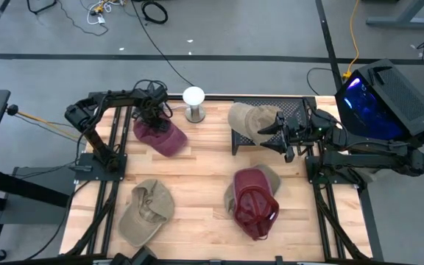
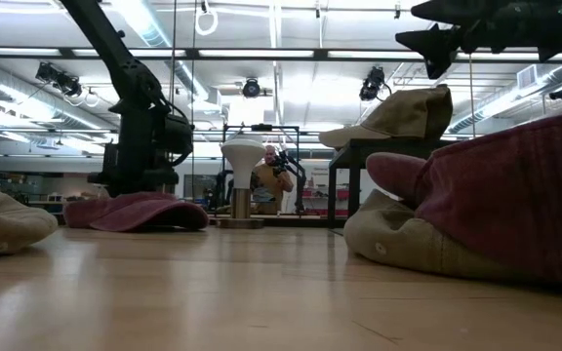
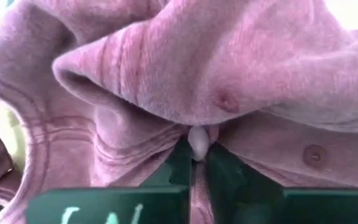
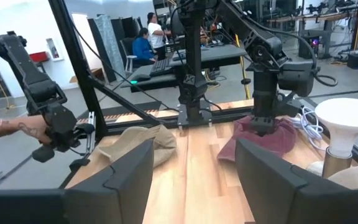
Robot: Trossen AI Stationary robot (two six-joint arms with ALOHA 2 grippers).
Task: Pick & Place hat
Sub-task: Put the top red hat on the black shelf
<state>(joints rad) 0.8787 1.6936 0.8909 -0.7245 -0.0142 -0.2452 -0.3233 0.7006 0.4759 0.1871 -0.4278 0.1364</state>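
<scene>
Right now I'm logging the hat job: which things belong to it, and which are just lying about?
In the job:
- left gripper, shut on the maroon fabric cap
- white mushroom-shaped stand

Lying about:
- tan cap on black rack
- khaki cap
- red cap
- right gripper, open

Workshop around a wooden table

Grey floor (image 1: pixel 256 29) with cables at twelve o'clock; a lit blue computer case (image 1: pixel 385 99) at three. Long ceiling lights (image 2: pixel 154 24) run overhead, and people sit at desks (image 4: pixel 166 65) beyond the table.

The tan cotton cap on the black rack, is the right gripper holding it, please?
No, the right gripper hangs open beside the tan cotton cap, not gripping it.
</scene>
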